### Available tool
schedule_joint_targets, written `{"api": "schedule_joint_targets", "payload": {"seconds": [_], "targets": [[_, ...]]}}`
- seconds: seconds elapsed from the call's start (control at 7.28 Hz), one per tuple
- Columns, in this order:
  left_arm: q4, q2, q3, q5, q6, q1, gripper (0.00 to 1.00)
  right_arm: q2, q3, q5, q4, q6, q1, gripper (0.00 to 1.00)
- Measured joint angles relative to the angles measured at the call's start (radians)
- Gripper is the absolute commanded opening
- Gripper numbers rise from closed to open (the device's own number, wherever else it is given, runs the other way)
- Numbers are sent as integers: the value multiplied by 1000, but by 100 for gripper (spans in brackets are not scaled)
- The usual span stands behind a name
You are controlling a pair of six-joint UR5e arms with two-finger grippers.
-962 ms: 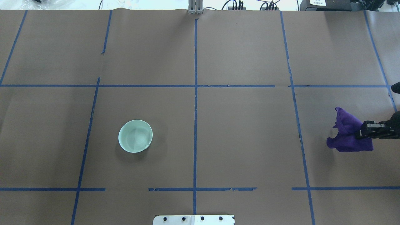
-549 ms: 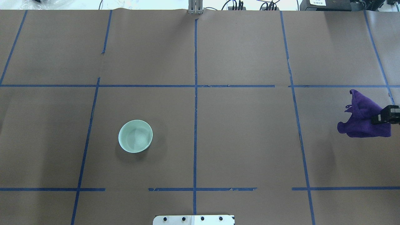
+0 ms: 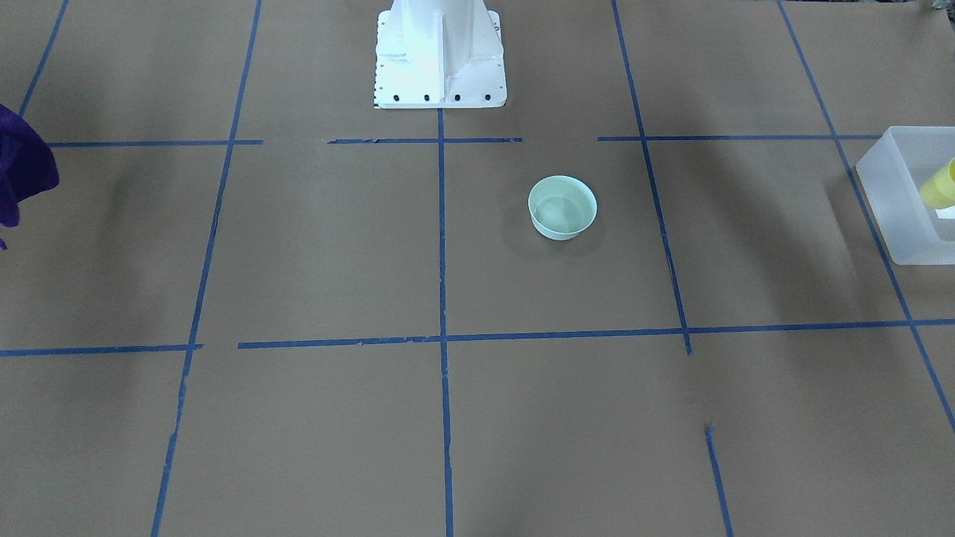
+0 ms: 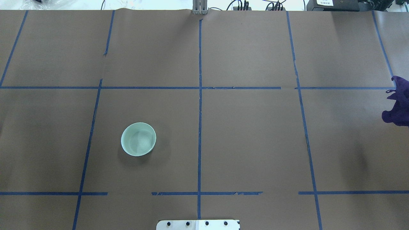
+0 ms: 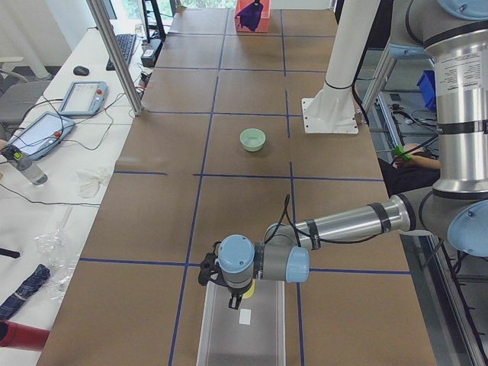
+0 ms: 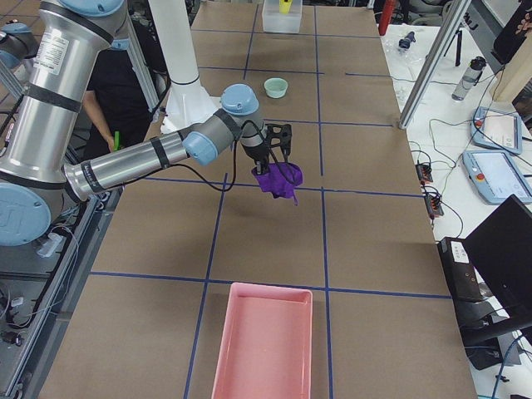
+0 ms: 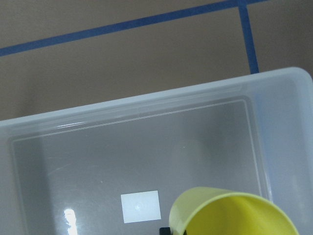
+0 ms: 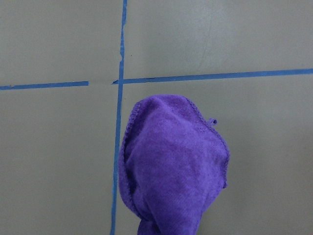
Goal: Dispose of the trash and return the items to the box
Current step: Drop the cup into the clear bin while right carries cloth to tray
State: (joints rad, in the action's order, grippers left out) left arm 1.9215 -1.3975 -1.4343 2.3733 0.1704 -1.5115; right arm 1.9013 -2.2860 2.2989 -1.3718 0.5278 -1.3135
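My left gripper (image 5: 235,296) is shut on the yellow cup (image 7: 230,215) and holds it tilted just above the translucent box (image 7: 146,156). Cup (image 3: 941,186) and box (image 3: 891,194) also show at the right edge of the front-facing view. My right gripper (image 6: 273,162) is shut on a purple cloth (image 6: 279,179), which hangs from it above the table. The cloth (image 8: 173,166) shows in the lower middle of the right wrist view and shows at the right edge of the overhead view (image 4: 397,105).
A mint green bowl (image 4: 138,139) stands upright on the brown paper, left of the centre line. A pink tray (image 6: 264,349) lies at the table's right end, beyond the cloth. The white robot base (image 3: 439,56) stands at the table's near middle edge.
My right gripper has carried the purple cloth to the right and farther from the robot. The gripper has left the overhead view, where only part of the cloth still shows. The bowl has not moved.
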Motion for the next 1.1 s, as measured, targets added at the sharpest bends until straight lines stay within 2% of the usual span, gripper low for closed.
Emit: {"api": "schedule_joint_targets", "payload": {"seconds": [0.14, 0.27, 0.41, 0.55, 0.82, 1.1], "targets": [[21, 0, 11, 11, 0, 18, 0, -1, 0, 4, -40, -89, -50, 0], [47, 0, 25, 17, 0, 33, 35, -2, 1, 6, -61, -147, -83, 0], [68, 0, 39, 19, 0, 43, 84, -2, 1, 6, -71, -177, -102, 0], [81, 0, 46, 19, 0, 49, 100, 0, 1, 7, -75, -202, -116, 0], [118, -1, 46, 22, 0, 58, 100, 6, 5, 7, -77, -248, -140, 0], [129, 18, -27, 18, 1, 55, 100, 25, 7, 6, -78, -292, -166, 0]]}}
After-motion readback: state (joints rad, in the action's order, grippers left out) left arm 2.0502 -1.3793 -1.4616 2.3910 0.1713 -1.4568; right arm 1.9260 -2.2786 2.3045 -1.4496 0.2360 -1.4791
